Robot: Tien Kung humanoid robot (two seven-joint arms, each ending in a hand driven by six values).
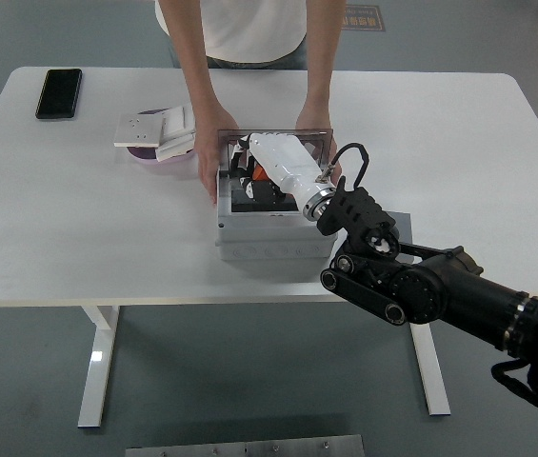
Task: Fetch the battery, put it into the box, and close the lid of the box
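Note:
A grey box (273, 243) stands at the table's middle, its clear lid (319, 143) raised at the back. My right hand (249, 171), white with a black arm behind it, reaches down into the box from the right. Its fingers are curled around a small orange battery (261, 174), mostly hidden under the palm. A person at the far side steadies the box with one hand (209, 169) on its left wall and the other hand (317, 119) at its back right corner.
A black phone (59, 92) lies at the far left. White flat pieces (149, 129) sit on a purple dish (145, 154) left of the box. A grey mat (400, 222) lies right of the box, under my arm.

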